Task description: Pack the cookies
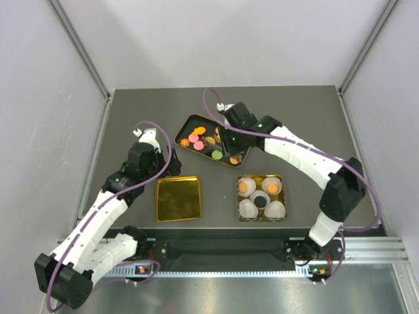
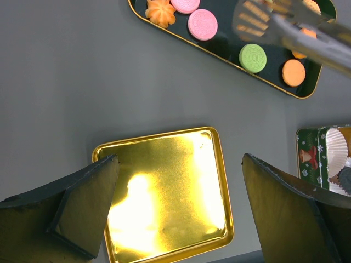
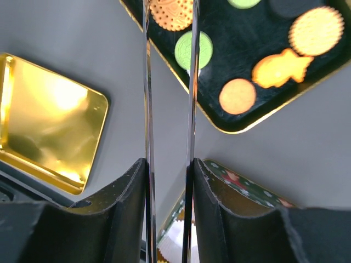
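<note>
Above the gold tray [image 2: 164, 219] by the near edge of the tabletop [image 1: 131, 114], the left claw [image 2: 180, 164] gapes fully, holding nothing. Mid-tabletop, toward the far edge, most cookies [image 2: 253, 57] lie in the black tray [image 3: 244, 52]. The right claw [image 3: 169, 163] pinches metal tongs [image 3: 146, 109], their tips over that tray. By the near edge, right of centre, the green tin [image 2: 308, 150] holds paper cups [image 1: 249, 208] with three cookies.

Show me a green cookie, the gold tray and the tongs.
green cookie [image 2: 253, 57]: left wrist view, middle of its top.
gold tray [image 2: 164, 189]: left wrist view, bare shiny floor.
tongs [image 2: 256, 21]: left wrist view, ridged tip.
</note>
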